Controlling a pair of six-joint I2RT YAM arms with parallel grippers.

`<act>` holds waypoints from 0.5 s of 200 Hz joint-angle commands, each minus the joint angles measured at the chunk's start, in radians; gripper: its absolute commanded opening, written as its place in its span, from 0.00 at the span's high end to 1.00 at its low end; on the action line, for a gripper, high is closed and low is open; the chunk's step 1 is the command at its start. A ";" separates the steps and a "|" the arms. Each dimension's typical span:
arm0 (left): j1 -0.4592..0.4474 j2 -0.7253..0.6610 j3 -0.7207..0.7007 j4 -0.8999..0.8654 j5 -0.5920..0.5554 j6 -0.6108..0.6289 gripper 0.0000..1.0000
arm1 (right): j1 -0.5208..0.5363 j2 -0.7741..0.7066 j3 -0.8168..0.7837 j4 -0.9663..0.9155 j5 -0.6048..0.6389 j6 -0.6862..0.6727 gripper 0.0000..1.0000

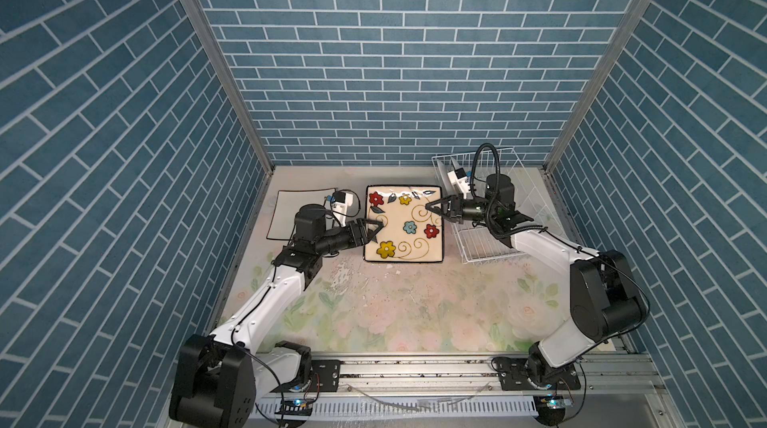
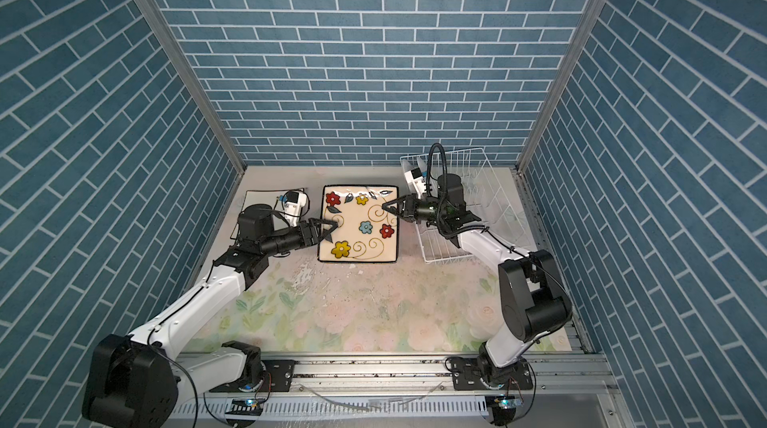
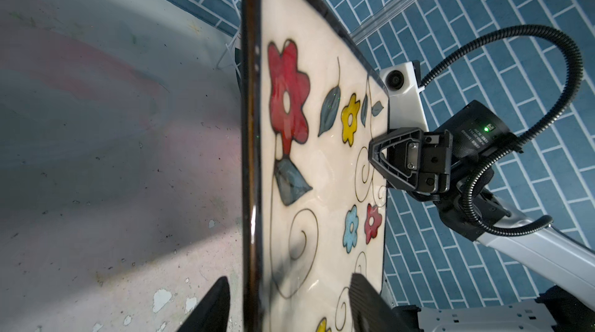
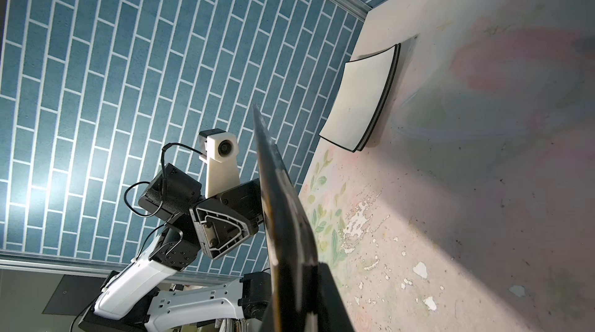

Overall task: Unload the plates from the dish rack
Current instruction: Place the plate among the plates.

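Held by the right hand (image 1: 428, 206) alone, the flowered plate (image 1: 404, 235) hangs.

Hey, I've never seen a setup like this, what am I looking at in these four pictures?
These are two robot arms inside blue brick-pattern walls. Two pictures look down from overhead; the other two come from a camera on each arm's wrist. On the pale floral table sit a white wire dish rack and a stack of white square black-rimmed plates. The right gripper is clamped on one edge of a cream square plate painted with coloured flowers, holding it off the table. The left gripper is open, its jaws either side of the opposite edge.
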 commanded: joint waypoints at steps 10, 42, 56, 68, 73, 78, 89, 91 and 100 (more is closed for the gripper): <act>0.006 0.014 0.016 0.046 0.038 -0.011 0.53 | -0.008 -0.005 0.022 0.175 -0.102 0.112 1.00; 0.006 0.030 0.012 0.082 0.055 -0.022 0.68 | -0.013 0.010 0.011 0.240 -0.114 0.141 1.00; 0.006 0.044 0.013 0.108 0.076 -0.035 0.70 | -0.018 0.022 0.007 0.298 -0.126 0.186 1.00; 0.007 0.055 0.013 0.132 0.091 -0.048 0.71 | -0.021 0.031 0.004 0.344 -0.131 0.217 1.00; 0.006 0.060 0.013 0.141 0.096 -0.054 0.72 | -0.021 0.035 0.003 0.360 -0.132 0.229 1.00; 0.008 0.063 0.015 0.147 0.101 -0.058 0.73 | -0.021 0.037 0.003 0.371 -0.134 0.238 1.00; 0.008 0.066 0.018 0.153 0.107 -0.063 0.74 | -0.022 0.041 0.002 0.380 -0.137 0.244 1.00; 0.008 0.067 0.018 0.153 0.108 -0.064 0.74 | -0.021 0.041 0.003 0.379 -0.138 0.244 1.00; 0.007 0.066 0.019 0.153 0.108 -0.064 0.75 | -0.022 0.043 0.004 0.380 -0.141 0.244 1.00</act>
